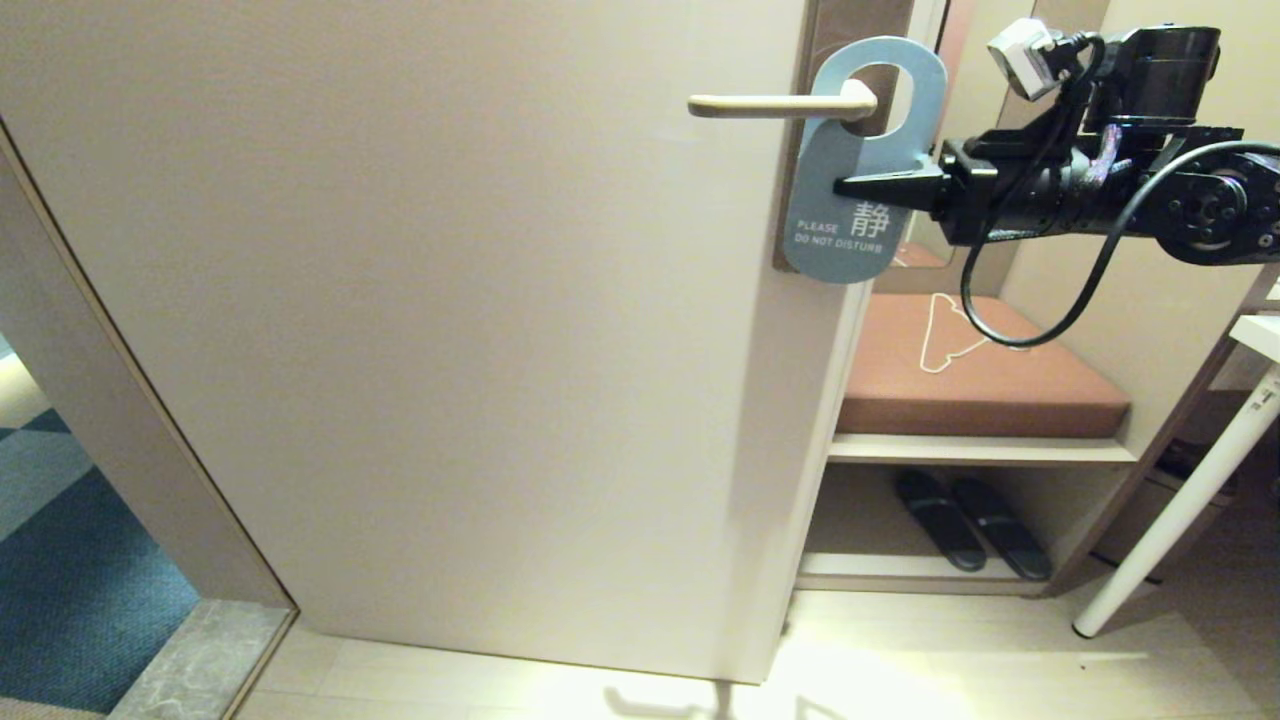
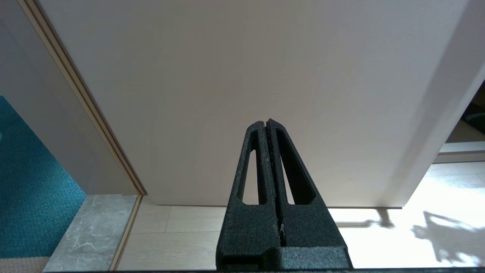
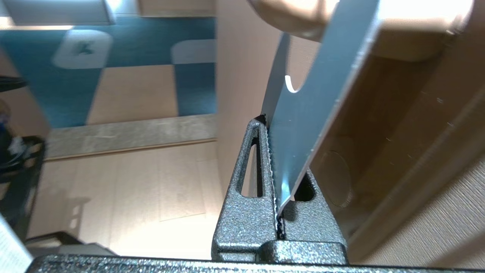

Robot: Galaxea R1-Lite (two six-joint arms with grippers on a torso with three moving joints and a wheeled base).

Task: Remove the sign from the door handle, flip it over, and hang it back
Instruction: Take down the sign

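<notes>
Sign (image 1: 862, 165) hangs upright on the door handle (image 1: 780, 104), pinched at its three-o'clock edge by the right hand (image 1: 850, 186). Handle's free tip points to nine o'clock, so removal likely runs that way. Left hand (image 2: 268, 123), pressed together, idles low by the door.

In the head view the sign (image 1: 845, 215) leaves the inner end of the door handle (image 1: 780, 104) in sight but covers much of the dark plate (image 1: 835, 30) behind it. The right gripper (image 1: 845, 186) hides a strip of the sign's edge. The right arm (image 1: 1150, 180) runs off the picture's right side. In the right wrist view the handle (image 3: 413, 34) is blurred and cut by the top edge, and the sign's (image 3: 314, 110) lettering cannot be seen.
</notes>
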